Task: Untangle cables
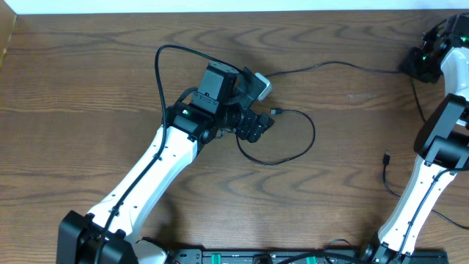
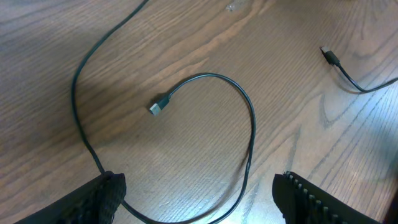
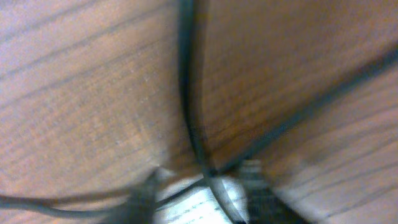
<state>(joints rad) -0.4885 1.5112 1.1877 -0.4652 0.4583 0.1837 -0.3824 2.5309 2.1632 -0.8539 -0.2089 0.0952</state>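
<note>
Left end effector (image 2: 198, 190) hangs well above the counter (image 1: 88, 81), jaws spread wide and holding nothing. A black cable (image 2: 252, 134) loops on the wood just ahead of it, its plug (image 2: 155, 109) inside the loop. The cable runs on toward the right end effector (image 1: 414, 64); that blurred close view cannot settle its grip. A second plug (image 1: 386, 157) lies well apart.
</note>
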